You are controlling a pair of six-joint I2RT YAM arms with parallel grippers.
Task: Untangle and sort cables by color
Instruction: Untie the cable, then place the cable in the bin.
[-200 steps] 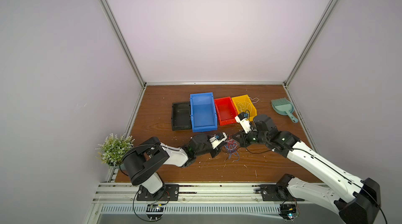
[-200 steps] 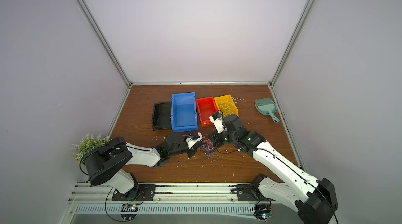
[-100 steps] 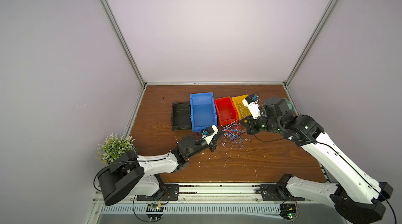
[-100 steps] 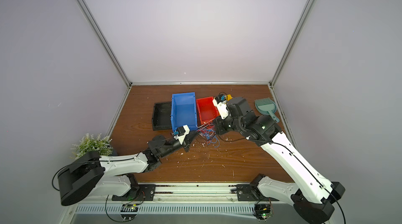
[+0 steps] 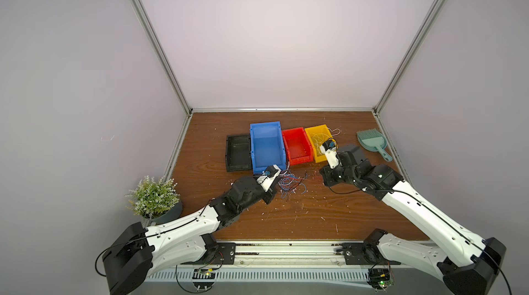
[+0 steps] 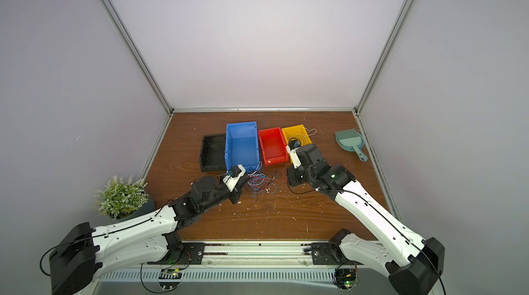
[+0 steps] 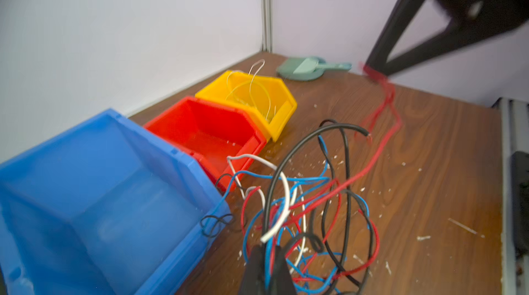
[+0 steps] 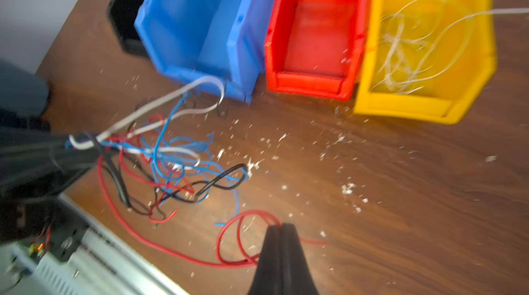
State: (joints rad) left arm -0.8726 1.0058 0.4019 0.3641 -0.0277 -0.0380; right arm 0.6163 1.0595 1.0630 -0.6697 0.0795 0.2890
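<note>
The left gripper (image 7: 269,252) pinched the tangle of cables (image 7: 300,207) while the right gripper (image 8: 282,227) clamped a red cable (image 8: 218,243) leading from it.

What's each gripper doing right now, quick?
Left gripper: closed, holding the tangled wires.
Right gripper: closed, pinching a red wire.

Potted plant (image 5: 153,199) stands at lower left in both top views, by the wooden tabletop's (image 5: 315,219) corner. At centre, black tray (image 5: 237,150), blue bin (image 5: 266,147), red bin (image 5: 296,147) and yellow bin (image 5: 315,129) sit side by side; a teal dustpan (image 5: 370,143) lies to their right. White flecks (image 5: 286,207) litter the wood.
</note>
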